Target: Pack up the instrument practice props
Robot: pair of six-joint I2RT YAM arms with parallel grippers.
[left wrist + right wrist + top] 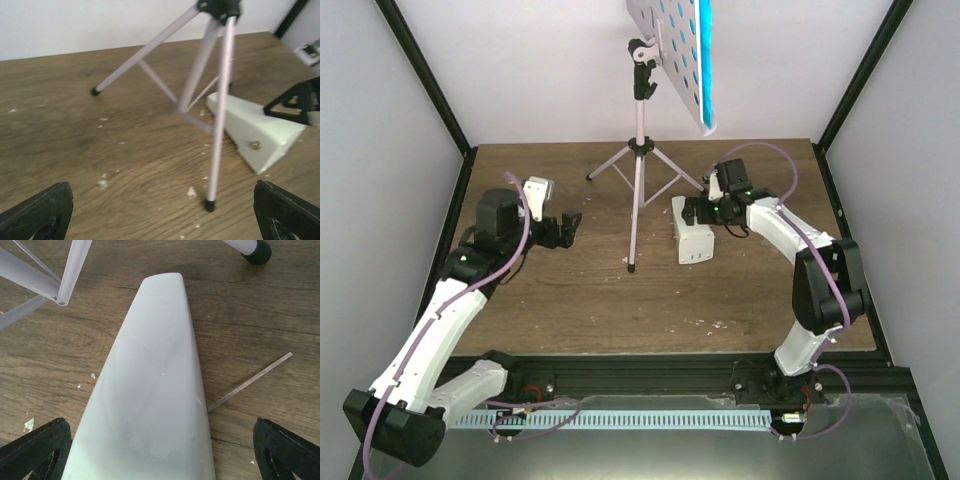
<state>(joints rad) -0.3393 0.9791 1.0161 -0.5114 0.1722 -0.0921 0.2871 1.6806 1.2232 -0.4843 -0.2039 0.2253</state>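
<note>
The music stand (221,100) plants its legs on the table (75,140), the metronome (255,135) lying just behind.

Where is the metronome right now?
In the top view the metronome lies on its side on the table, just right of the front leg of the music stand, with the open fingers of the right gripper flanking it.

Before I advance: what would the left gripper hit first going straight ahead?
Probably the near leg of the stand, within the span of the left gripper's open jaws; the metronome lies behind it. Depth is unclear.
</note>
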